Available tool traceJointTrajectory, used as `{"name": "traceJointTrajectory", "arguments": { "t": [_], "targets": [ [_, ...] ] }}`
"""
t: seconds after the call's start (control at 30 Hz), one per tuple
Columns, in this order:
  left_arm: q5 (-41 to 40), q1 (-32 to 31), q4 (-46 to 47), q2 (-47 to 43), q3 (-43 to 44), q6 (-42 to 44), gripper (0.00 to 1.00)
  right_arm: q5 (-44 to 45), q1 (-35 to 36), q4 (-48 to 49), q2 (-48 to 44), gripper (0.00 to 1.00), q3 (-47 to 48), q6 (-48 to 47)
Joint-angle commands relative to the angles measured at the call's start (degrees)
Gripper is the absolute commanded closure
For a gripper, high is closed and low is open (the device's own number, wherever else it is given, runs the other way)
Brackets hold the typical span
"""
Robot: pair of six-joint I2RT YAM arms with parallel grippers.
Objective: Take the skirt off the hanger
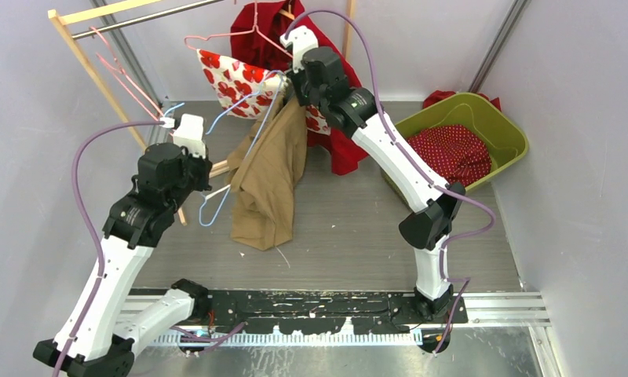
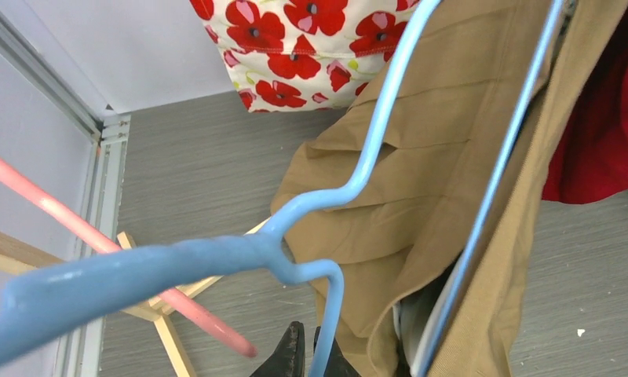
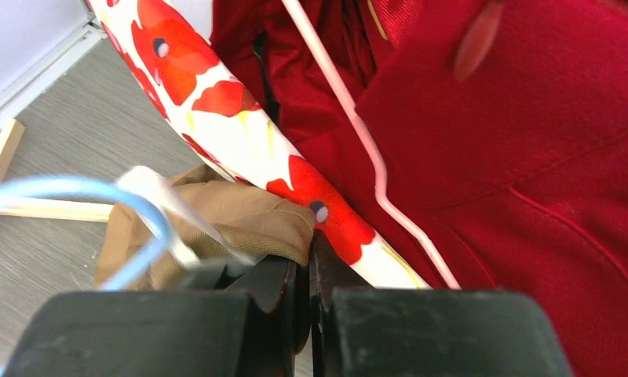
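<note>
Bench (image 1: 358, 228) carries one green basket (image 1: 515, 137) at the right. One tan skirt (image 1: 268, 184) droops from one blue hanger (image 2: 138, 267) between two pincers: the right pincer (image 3: 307, 267) pinches its top edge, the left pincer (image 2: 315, 357) is clamped on the hanger's wire.

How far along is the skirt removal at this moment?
Done: both grips look set. In hand: the left gripper is shut on the blue hanger, and the right gripper pinches the tan skirt at its top edge. Left: the skirt hangs on the hanger and has to be pulled free.
</note>
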Motion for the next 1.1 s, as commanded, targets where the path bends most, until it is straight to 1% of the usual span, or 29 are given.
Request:
{"name": "traceJointTrajectory", "arguments": {
  "t": [0.0,0.13,0.2,0.3,0.37,0.57,0.67,0.77,0.83,0.9,1.0,1.07],
  "targets": [
    [-2.9,0.4,-11.3,-2.7,-1.0,4.6,1.00,8.9,-5.8,12.3,-5.5,0.95,0.8,-3.5],
    [-5.6,0.3,-11.9,-4.1,-0.1,5.2,1.00,7.6,-6.3,11.7,-5.1,0.95,-0.2,-1.6],
    [-6.9,0.3,-11.0,-4.0,1.2,5.3,1.00,6.0,-6.2,10.7,-4.8,0.97,-0.7,0.6],
    [-8.4,0.4,-8.5,-1.7,5.0,5.6,1.00,2.9,-5.0,8.8,-4.9,0.99,-2.6,5.2],
    [-9.4,0.4,-6.1,1.3,8.2,5.8,1.00,0.4,-2.6,8.2,-5.7,0.99,-4.8,7.1],
    [-11.7,0.4,1.8,8.5,17.6,6.5,1.00,-3.4,7.4,7.1,-7.6,0.99,-10.0,10.0],
    [-12.7,0.4,5.7,11.3,21.1,7.4,1.00,-6.3,10.5,6.9,-8.4,0.99,-12.0,13.2],
    [-12.5,0.4,8.4,13.7,23.4,7.6,1.00,-7.7,12.3,6.1,-8.3,0.99,-13.1,14.0],
    [-12.7,0.3,9.9,14.7,24.1,7.3,1.00,-8.6,13.1,5.5,-8.3,0.99,-13.4,13.7],
    [-14.7,0.4,12.9,15.1,23.2,7.1,1.00,-9.6,13.3,5.5,-9.0,0.99,-13.7,13.4],
    [-17.0,0.4,23.1,14.1,18.6,6.8,1.00,-11.1,13.4,5.7,-9.7,0.99,-15.3,13.6],
    [-17.3,0.4,30.1,13.3,15.6,4.2,1.00,-11.2,13.4,6.2,-10.1,0.99,-16.9,14.7]
  ]
}}
